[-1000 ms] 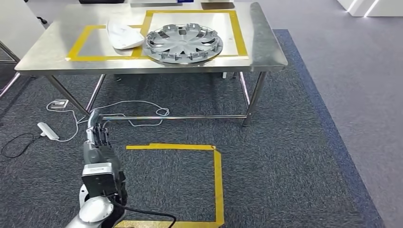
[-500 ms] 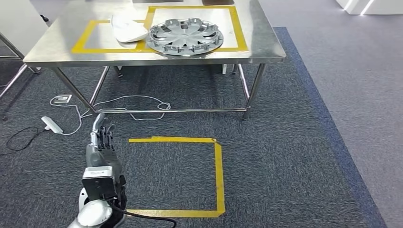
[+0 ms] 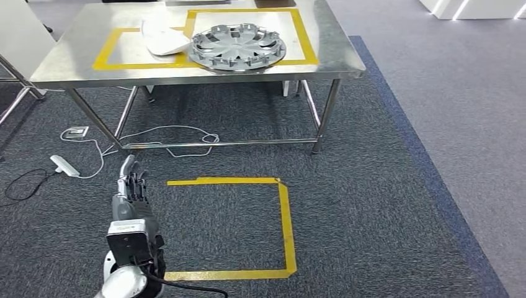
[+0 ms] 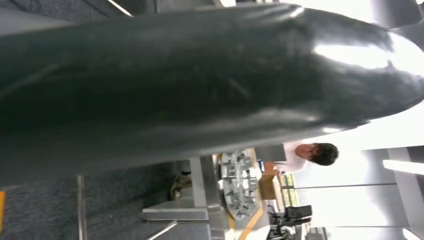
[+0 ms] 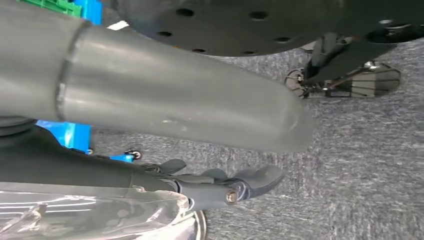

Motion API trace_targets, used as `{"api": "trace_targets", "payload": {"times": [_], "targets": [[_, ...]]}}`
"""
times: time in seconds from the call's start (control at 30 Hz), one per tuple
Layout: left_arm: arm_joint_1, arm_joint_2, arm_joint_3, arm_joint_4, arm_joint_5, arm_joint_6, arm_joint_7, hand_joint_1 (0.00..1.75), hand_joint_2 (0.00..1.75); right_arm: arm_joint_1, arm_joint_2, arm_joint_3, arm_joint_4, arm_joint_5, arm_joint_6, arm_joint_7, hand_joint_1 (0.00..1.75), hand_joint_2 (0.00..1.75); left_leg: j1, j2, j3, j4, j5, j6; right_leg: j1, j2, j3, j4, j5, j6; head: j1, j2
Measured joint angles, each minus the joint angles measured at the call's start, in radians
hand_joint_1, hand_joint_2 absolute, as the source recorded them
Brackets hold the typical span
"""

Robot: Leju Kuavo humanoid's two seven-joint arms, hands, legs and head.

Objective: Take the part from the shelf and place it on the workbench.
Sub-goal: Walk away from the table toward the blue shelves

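Observation:
A silver hubcap [image 3: 237,47] lies flat on the steel workbench [image 3: 68,59], inside a yellow tape frame. Touching its left side is a white curved part [image 3: 162,38], in the neighbouring taped frame. My left hand [image 3: 130,186] is held up over the carpet, well short of the bench, fingers straight and apart, holding nothing. The left wrist view catches the hubcap [image 4: 237,185] on the bench from the side. In the right wrist view my right hand [image 5: 165,107] hangs over the carpet with its thumb apart from the dark fingers [image 5: 235,187] and nothing between them.
A yellow tape square [image 3: 285,223] marks the carpet in front of the bench. Cables and a white power strip [image 3: 64,166] lie by the bench's left legs. A person [image 4: 312,154] sits beyond the bench. Blue crates [image 5: 70,135] stand behind my right hand.
The whole picture has shifted: the bench sits higher and a little further left, so the camera has moved. The left hand is held up as before, and the parts on the bench lie as they did.

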Motion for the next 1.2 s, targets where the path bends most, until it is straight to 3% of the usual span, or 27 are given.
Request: {"api": "trace_targets", "payload": {"times": [0.07,0.13,0.23,0.27,0.3,0.33,0.37,0.43,0.5,0.6,0.67,0.77,0.8,0.83,0.87,0.93,1.0,1.1,1.13,1.2], "targets": [[0.006,0.0,0.008,0.0,0.002,-0.001,0.003,0.0,0.0,0.004,0.0,0.004,-0.001,-0.007,0.0,0.004,0.0,0.0,0.0,0.009,-0.003,0.001,0.003,-0.01,0.0,0.009,-0.001,-0.008,0.005,-0.002,0.0,0.0],[0.014,0.001,0.017,-0.001,0.002,-0.004,0.002,0.0,0.0,0.008,0.002,0.008,-0.001,-0.015,0.0,0.007,0.0,0.0,0.001,-0.002,-0.012,0.025,-0.021,-0.023,-0.005,0.017,0.0,-0.015,0.017,-0.008,-0.002,0.0],[0.033,0.002,0.032,-0.002,0.002,-0.007,0.007,0.0,0.0,0.01,0.002,0.018,-0.002,-0.022,0.001,0.01,0.0,0.0,0.007,-0.024,-0.077,0.192,-0.126,-0.037,-0.007,0.031,-0.009,-0.018,0.031,-0.016,-0.004,0.0],[0.04,0.002,0.038,-0.002,0.002,-0.004,0.009,0.0,0.0,0.01,0.002,0.02,-0.002,-0.025,0.001,0.012,0.0,0.0,0.009,-0.025,-0.098,0.247,-0.149,-0.04,-0.007,0.036,-0.013,-0.016,0.034,-0.017,-0.004,0.0],[0.045,0.003,0.045,-0.002,0.002,0.003,0.012,0.0,0.0,0.01,0.002,0.022,-0.002,-0.028,0.001,0.013,0.0,0.0,0.01,-0.026,-0.105,0.273,-0.152,-0.041,-0.006,0.043,-0.018,-0.013,0.035,-0.016,-0.004,0.0],[0.049,0.003,0.055,-0.002,0.001,0.015,0.014,0.0,0.0,0.01,0.002,0.024,-0.002,-0.032,0.001,0.014,0.0,0.0,0.011,-0.026,-0.096,0.264,-0.137,-0.042,-0.006,0.05,-0.022,-0.009,0.036,-0.016,-0.004,0.0],[0.053,0.003,0.068,-0.002,-0.003,0.029,0.016,0.0,0.0,0.01,0.002,0.026,-0.002,-0.037,0.001,0.015,0.0,0.0,0.012,-0.028,-0.07,0.218,-0.106,-0.041,-0.006,0.057,-0.026,-0.005,0.037,-0.015,-0.004,0.0],[0.063,0.003,0.108,0.0,-0.026,0.056,0.026,0.0,0.0,0.01,0.002,0.034,-0.002,-0.052,0.002,0.018,0.0,0.0,0.015,-0.047,-0.002,0.089,-0.052,-0.036,-0.004,0.073,-0.034,0.007,0.036,-0.011,-0.004,0.0],[0.082,-0.001,0.17,0.008,-0.072,0.07,0.053,0.0,0.0,0.012,0.002,0.046,-0.005,-0.07,0.004,0.022,0.0,0.0,0.016,-0.065,0.029,0.019,-0.04,-0.028,-0.003,0.087,-0.046,0.016,0.038,-0.001,-0.003,0.0],[0.121,-0.013,0.285,0.048,-0.145,0.075,0.097,0.0,0.0,0.022,0.002,0.056,-0.01,-0.089,0.009,0.028,0.0,0.0,0.016,-0.053,0.027,0.009,-0.036,-0.01,-0.006,0.096,-0.062,0.021,0.04,0.016,-0.003,0.0],[0.151,-0.022,0.363,0.094,-0.187,0.072,0.126,0.0,0.0,0.028,0.002,0.057,-0.011,-0.098,0.013,0.03,0.0,0.0,0.02,-0.039,0.025,0.003,-0.028,0.002,-0.006,0.077,-0.09,0.07,0.005,0.025,0.004,0.0],[0.201,-0.037,0.472,0.195,-0.238,0.024,0.147,0.0,0.0,0.031,0.003,0.061,-0.015,-0.112,0.025,0.03,0.0,0.0,0.021,-0.014,0.017,0.003,-0.025,0.007,-0.013,0.048,-0.168,0.251,-0.092,0.037,0.01,0.0],[0.215,-0.046,0.515,0.242,-0.261,-0.01,0.157,0.0,0.0,0.032,0.003,0.061,-0.018,-0.117,0.031,0.029,0.0,0.0,0.021,-0.004,0.016,0.003,-0.025,0.006,-0.015,0.045,-0.178,0.284,-0.102,0.041,0.009,0.0],[0.225,-0.058,0.56,0.291,-0.284,-0.046,0.167,0.0,0.0,0.034,0.003,0.061,-0.021,-0.122,0.036,0.028,0.0,0.0,0.021,0.004,0.016,0.003,-0.025,0.006,-0.017,0.043,-0.172,0.284,-0.094,0.043,0.01,0.0],[0.233,-0.073,0.608,0.341,-0.307,-0.082,0.176,0.0,0.0,0.035,0.003,0.061,-0.023,-0.126,0.039,0.028,0.0,0.0,0.021,0.011,0.016,0.003,-0.025,0.005,-0.019,0.038,-0.147,0.244,-0.07,0.044,0.01,0.0],[0.24,-0.108,0.707,0.437,-0.352,-0.152,0.195,0.0,0.0,0.037,0.003,0.063,-0.029,-0.136,0.043,0.028,0.0,0.0,0.02,0.022,0.018,0.004,-0.026,-0.002,-0.019,0.015,-0.067,0.107,-0.018,0.042,0.01,0.0],[0.243,-0.145,0.808,0.521,-0.401,-0.219,0.218,0.0,0.0,0.037,0.004,0.067,-0.032,-0.147,0.043,0.031,0.0,0.0,0.016,0.03,0.02,0.006,-0.027,-0.015,-0.016,-0.001,-0.02,0.018,0.0,0.033,0.007,0.0],[0.244,-0.198,0.934,0.594,-0.465,-0.275,0.235,0.0,0.0,0.04,0.004,0.072,-0.033,-0.159,0.04,0.035,0.0,0.0,0.02,0.037,0.022,0.008,-0.029,-0.033,-0.011,0.009,-0.021,0.008,0.001,0.013,0.005,0.0],[0.243,-0.213,0.967,0.606,-0.482,-0.289,0.242,0.0,0.0,0.041,0.005,0.073,-0.033,-0.161,0.038,0.035,0.0,0.0,0.022,0.028,0.018,0.019,-0.041,-0.039,-0.012,0.013,-0.019,0.007,0.004,0.006,0.004,0.0],[0.237,-0.235,1.024,0.628,-0.51,-0.325,0.275,0.0,0.0,0.041,0.006,0.076,-0.035,-0.165,0.036,0.037,0.0,0.0,0.025,-0.002,-0.01,0.095,-0.097,-0.047,-0.015,0.023,-0.014,0.003,0.012,-0.006,0.001,0.0]]}}
